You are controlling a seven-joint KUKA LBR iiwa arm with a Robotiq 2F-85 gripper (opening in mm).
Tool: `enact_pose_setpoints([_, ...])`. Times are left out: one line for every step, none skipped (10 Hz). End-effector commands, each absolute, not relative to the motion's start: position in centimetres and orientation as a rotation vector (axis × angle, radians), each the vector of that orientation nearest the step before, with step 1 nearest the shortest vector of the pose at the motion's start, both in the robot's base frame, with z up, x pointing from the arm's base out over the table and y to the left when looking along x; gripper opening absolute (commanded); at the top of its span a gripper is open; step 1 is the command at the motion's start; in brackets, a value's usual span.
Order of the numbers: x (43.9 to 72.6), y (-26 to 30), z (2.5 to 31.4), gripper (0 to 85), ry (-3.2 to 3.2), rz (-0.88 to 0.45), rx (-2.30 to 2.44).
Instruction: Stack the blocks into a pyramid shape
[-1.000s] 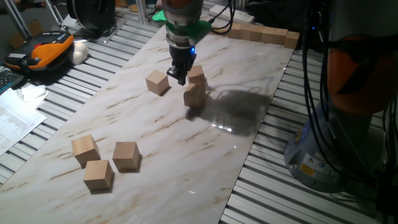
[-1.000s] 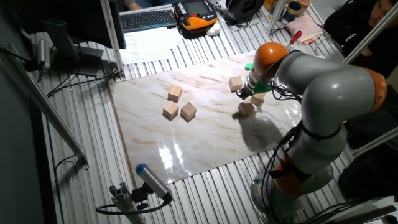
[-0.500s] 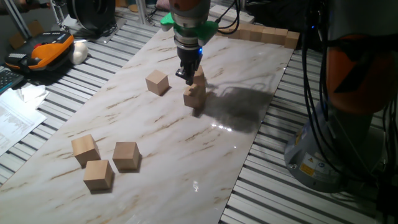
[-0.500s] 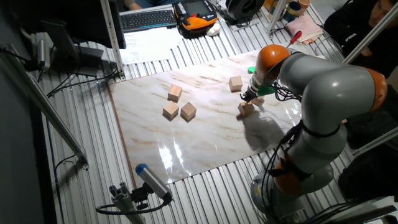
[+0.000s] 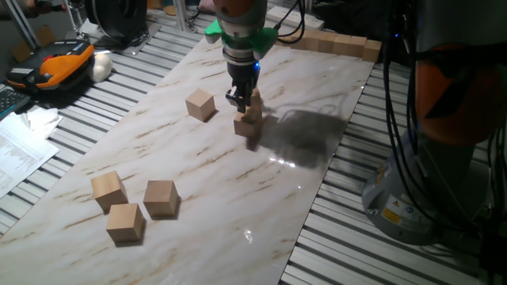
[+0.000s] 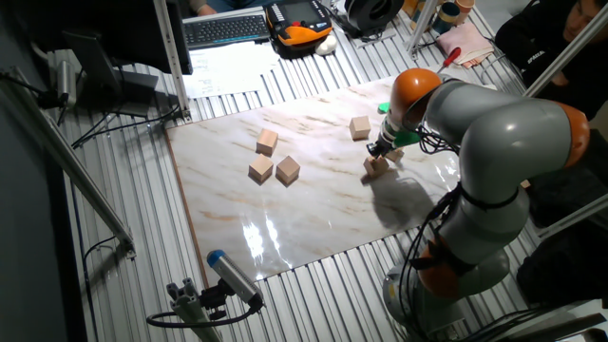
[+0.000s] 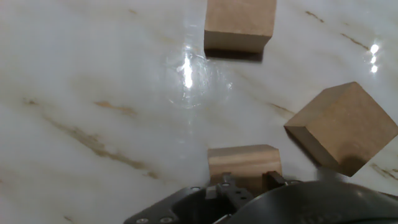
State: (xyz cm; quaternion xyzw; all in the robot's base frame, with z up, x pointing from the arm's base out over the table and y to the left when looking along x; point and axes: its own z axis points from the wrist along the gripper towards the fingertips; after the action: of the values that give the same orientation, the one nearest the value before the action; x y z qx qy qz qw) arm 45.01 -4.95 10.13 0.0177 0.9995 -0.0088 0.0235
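The gripper [image 5: 240,98] had shifted from beside the lone cube [image 5: 200,104] to directly over the pair of cubes [image 5: 248,120], holding nothing; three more cubes [image 5: 131,204] lay well away.

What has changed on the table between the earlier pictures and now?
The gripper has moved from beside the lone block over to the pair of blocks and come lower. It grips no block. The three blocks at the near end stayed in place.
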Motion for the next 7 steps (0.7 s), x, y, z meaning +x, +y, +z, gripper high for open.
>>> enact_pose_setpoints([45.0, -4.9, 10.1, 51.0, 3.094, -0.027, 0.052])
enact_pose_setpoints([44.8, -5.0, 10.0, 51.0, 3.082, -0.025, 0.047])
enact_pose_setpoints([44.8, -5.1, 9.8, 51.0, 3.073, -0.013, 0.03])
enact_pose_setpoints([44.6, -5.2, 9.7, 68.0, 3.064, -0.01, 0.025])
enact_pose_setpoints([44.6, -5.1, 9.5, 68.0, 3.054, -0.006, 0.027])
enact_pose_setpoints([44.5, -5.0, 9.1, 68.0, 3.048, 0.006, 0.025])
enact_pose_setpoints([44.5, -4.8, 8.6, 68.0, 3.043, 0.011, 0.022])
